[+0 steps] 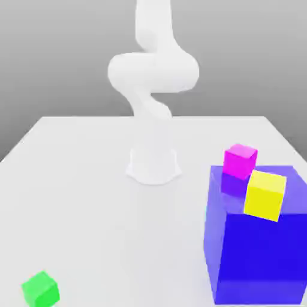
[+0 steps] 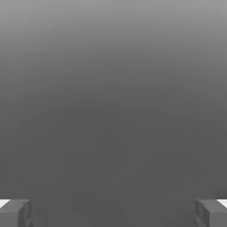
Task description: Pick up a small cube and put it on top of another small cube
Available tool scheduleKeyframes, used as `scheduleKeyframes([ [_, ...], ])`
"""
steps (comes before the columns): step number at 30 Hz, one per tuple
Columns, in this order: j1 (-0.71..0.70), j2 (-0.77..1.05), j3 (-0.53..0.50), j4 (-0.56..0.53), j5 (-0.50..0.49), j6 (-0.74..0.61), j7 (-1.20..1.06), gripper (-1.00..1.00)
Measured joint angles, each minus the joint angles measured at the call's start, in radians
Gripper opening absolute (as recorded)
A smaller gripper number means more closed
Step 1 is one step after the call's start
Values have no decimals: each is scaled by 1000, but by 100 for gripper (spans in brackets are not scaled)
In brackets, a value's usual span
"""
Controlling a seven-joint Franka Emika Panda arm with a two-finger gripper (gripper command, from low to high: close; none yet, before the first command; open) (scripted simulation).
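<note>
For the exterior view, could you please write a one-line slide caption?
White arm behind a green cube and a big blue block bearing magenta and yellow cubes.

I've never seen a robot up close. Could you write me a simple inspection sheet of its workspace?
Surface: pale, flat table, plain all over where visible.
Job's things: small bright green cube on the table, near corner at the exterior view's left.
Clutter: big blue block at the exterior view's right; magenta cube and yellow cube at its top, the yellow one overlapping its front edge in view. Whether they touch it, I cannot tell.
Grippers: tool open, nothing between its fingers.
Cables: nothing seen.
Surroundings: white arm rising from its base; plain grey backdrop behind.
</note>
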Motion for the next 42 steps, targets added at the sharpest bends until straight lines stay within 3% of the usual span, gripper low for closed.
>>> scheduleKeyframes([
  [12,284,333,358,-237,-22,115,-65,0],
  [18,390,543,447,-431,12,259,-135,0],
  [26,287,672,315,-657,108,467,-181,0],
  [32,264,657,288,-698,180,614,-95,0],
  [36,247,769,263,-682,76,715,-22,0],
  [39,371,861,105,-666,-50,793,65,0],
  [42,514,950,-31,-654,-49,869,71,0],
])
